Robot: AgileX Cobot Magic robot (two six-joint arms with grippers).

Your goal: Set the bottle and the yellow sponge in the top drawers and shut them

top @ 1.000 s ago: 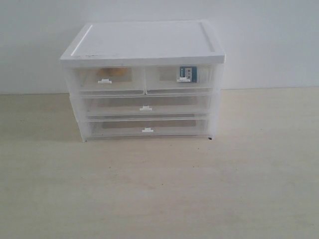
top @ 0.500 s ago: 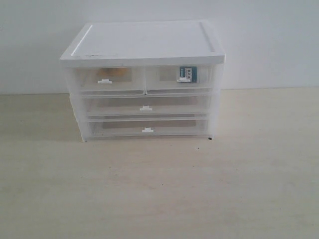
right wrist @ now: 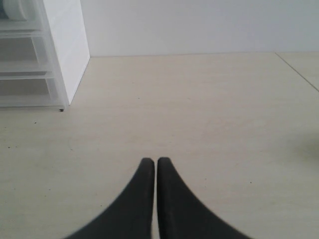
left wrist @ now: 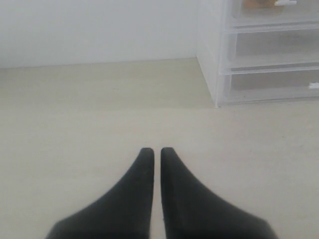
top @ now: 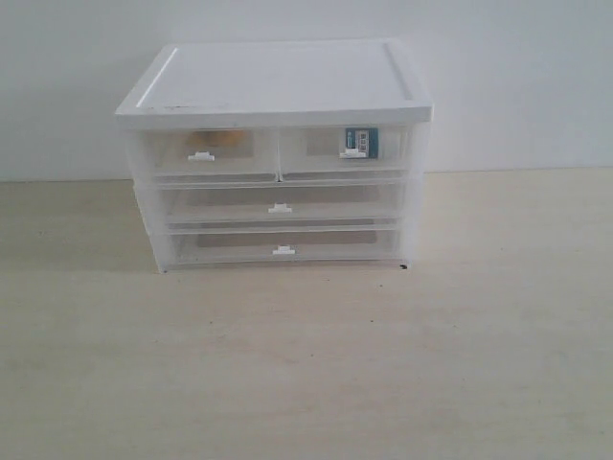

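Cabinet (top: 278,81) with a white top and clear plastic fronts stands on the pale wooden surface (top: 306,364), its back to a white wall (top: 517,86). Its front faces the exterior camera squarely. The left top drawer (top: 206,158) and the right top drawer (top: 345,158) sit side by side under the white top, and both are pushed in flush with the frame. Each carries a small white handle.

The bottle (top: 361,142) lies inside the right top drawer, near its front. Its teal-and-white label shows through the plastic just above the handle. In the right wrist view only a pale rounded part of it shows at the frame's corner (right wrist: 14,9). The yellow sponge (top: 216,140) lies inside the left top drawer as a faint yellow-brown patch behind the front, and the left wrist view catches an orange-yellow sliver of it (left wrist: 256,3).

Below them, the two full-width drawers (top: 280,203) are closed as well.

Neither arm appears in the exterior view. The left jaws are clenched on nothing, with only a thin slit between the dark tips, and hang over bare surface well apart from the cabinet's corner. The right jaws are likewise pressed together and grasp nothing, over bare surface on the cabinet's other side.
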